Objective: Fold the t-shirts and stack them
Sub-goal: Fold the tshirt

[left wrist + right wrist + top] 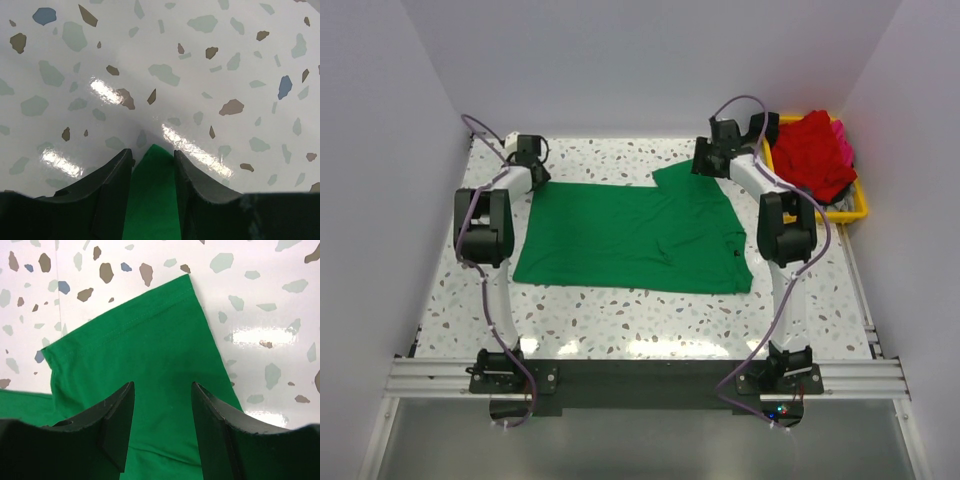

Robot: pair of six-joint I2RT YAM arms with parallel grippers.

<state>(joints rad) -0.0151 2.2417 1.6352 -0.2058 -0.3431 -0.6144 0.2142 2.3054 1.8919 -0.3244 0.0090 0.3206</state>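
A bright green t-shirt (640, 235) lies spread flat on the speckled table. My left gripper (535, 172) is at the shirt's far left corner. In the left wrist view its jaws (153, 152) stand narrowly apart with the pointed green corner (152, 190) between them, low over the table. My right gripper (705, 163) is open over the far right sleeve (150, 340), with cloth under both fingers (163, 385). A red t-shirt (810, 155) and a pink one (842, 140) lie heaped in the tray.
A yellow plastic tray (855, 210) stands at the back right against the wall. White walls close in the left, far and right sides. Bare speckled table (620, 320) lies between the shirt and the arm bases.
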